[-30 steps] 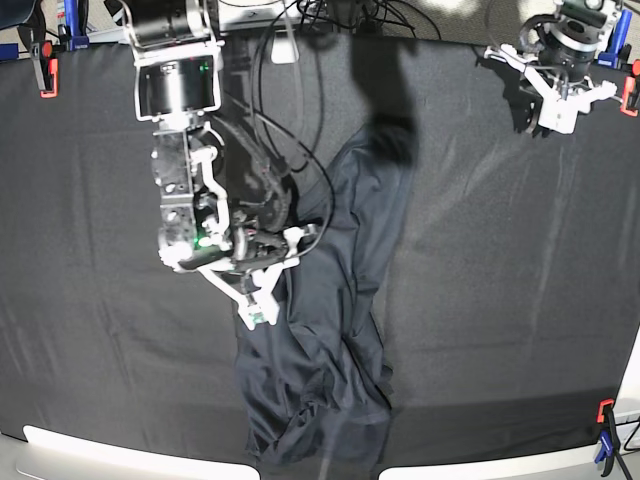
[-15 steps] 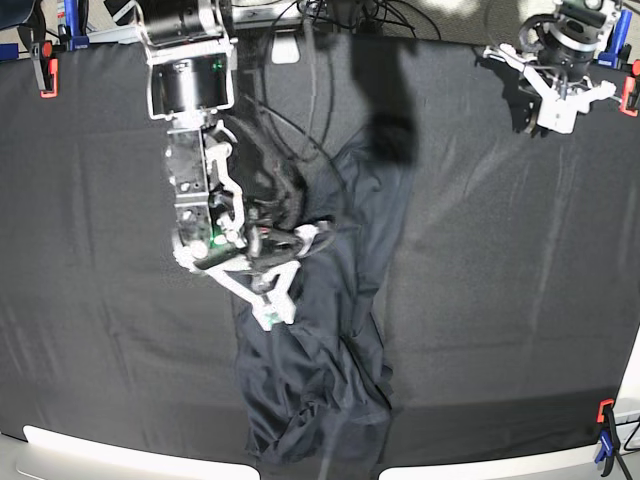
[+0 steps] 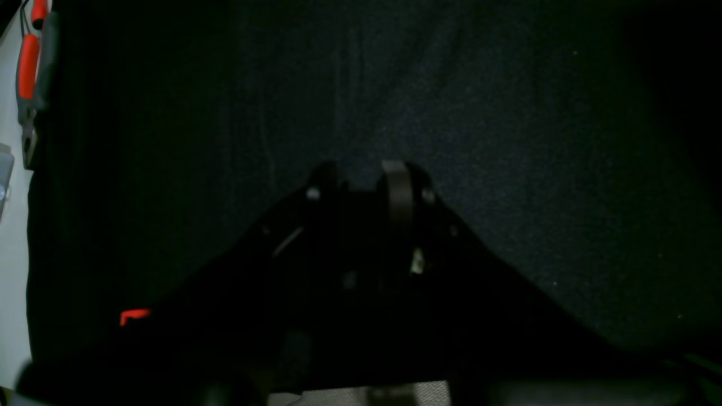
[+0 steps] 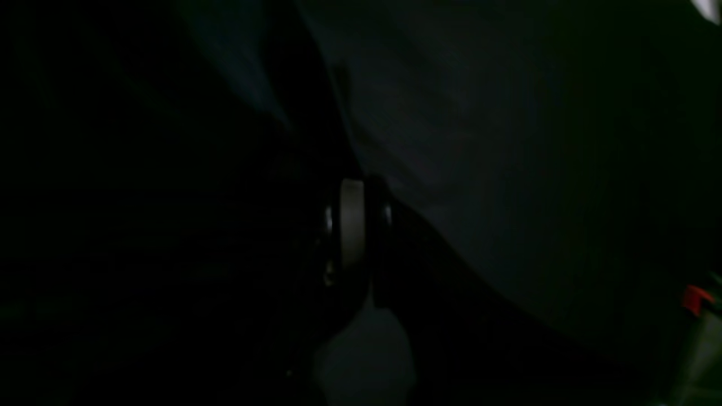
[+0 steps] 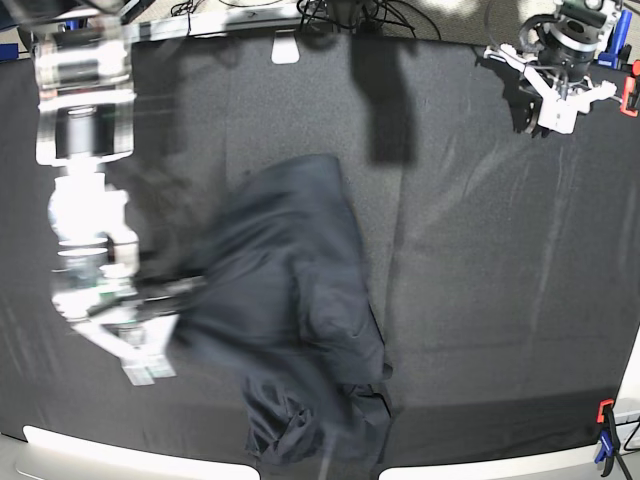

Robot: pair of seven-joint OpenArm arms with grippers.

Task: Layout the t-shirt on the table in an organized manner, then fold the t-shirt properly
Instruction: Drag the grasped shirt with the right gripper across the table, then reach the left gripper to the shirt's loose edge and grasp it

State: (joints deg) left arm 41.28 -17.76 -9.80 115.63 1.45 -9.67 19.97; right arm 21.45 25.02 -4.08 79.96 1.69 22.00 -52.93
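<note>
While bunched, the t-shirt point(image 5: 300, 290) hangs from the right pincer point(image 4: 364, 183).

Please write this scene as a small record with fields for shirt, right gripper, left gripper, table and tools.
shirt: dark grey, bunched and creased, left part drawn toward right gripper
right gripper: shut on the shirt
left gripper: mostly shut, over the black cloth, apart from shirt
table: creased black cloth
tools: red-handled pliers at the edge
</note>
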